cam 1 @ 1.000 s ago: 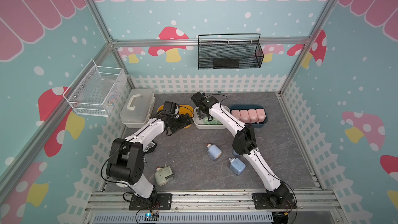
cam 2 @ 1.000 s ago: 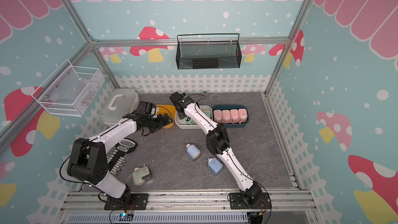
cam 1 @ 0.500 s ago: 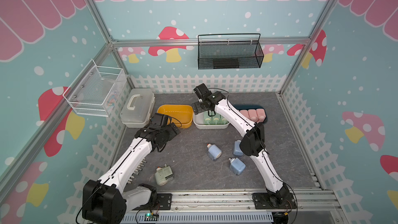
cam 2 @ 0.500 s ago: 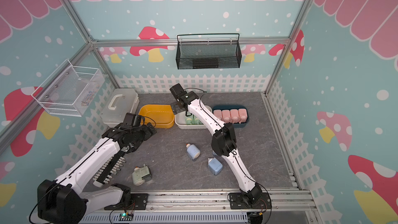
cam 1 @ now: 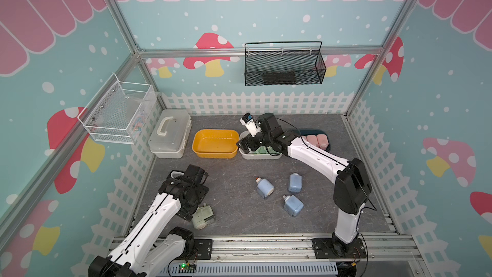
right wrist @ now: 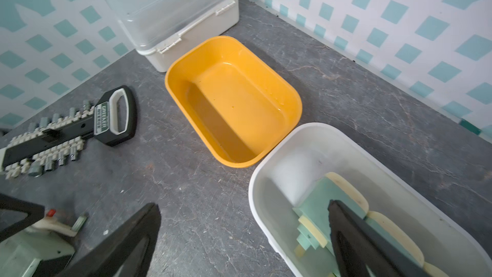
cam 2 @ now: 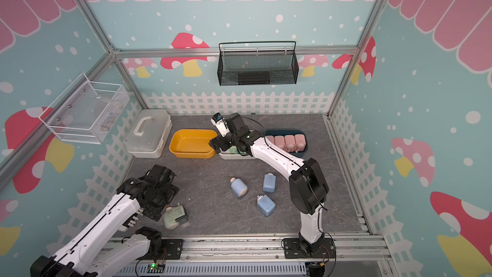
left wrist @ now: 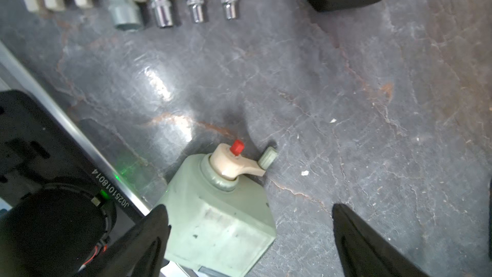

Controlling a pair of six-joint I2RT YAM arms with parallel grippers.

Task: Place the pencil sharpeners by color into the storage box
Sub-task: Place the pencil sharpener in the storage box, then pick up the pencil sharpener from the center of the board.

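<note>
By my judgement the sorting is more than half done. Three open plastic tubs stand at the back. The dark blue oval tub point(cam 2: 286, 131) holds the pink boxy sharpeners point(cam 2: 284, 142) in a tidy row. The white oval tub point(right wrist: 292, 161) holds the green sharpeners with cream ends point(right wrist: 316, 201). The yellow rounded tub point(cam 1: 215, 155), just beside the white one, is empty; I suppose it is meant for blue.

What is left: the blue boxy sharpeners point(cam 1: 265, 187) lie loose and near each other in the middle of the grey table point(cam 1: 239, 171). One pale green sharpener with a cream crank point(left wrist: 218, 225) lies near the front edge.

The left gripper point(left wrist: 247, 209) is low over this green one with its jaws wide apart. One finger is just beside the sharpener's side; I cannot tell if it touches. The right gripper point(right wrist: 243, 205) hangs above the white tub's end next to the yellow tub, its jaws also apart and holding nothing.

Counted:
- Tubs: three.
- Pink sharpeners: four, all stored.
- Blue sharpeners: three, none stored.
- Green sharpeners: one loose and at least two in the white tub, perhaps three, since a finger hides part of them.
</note>
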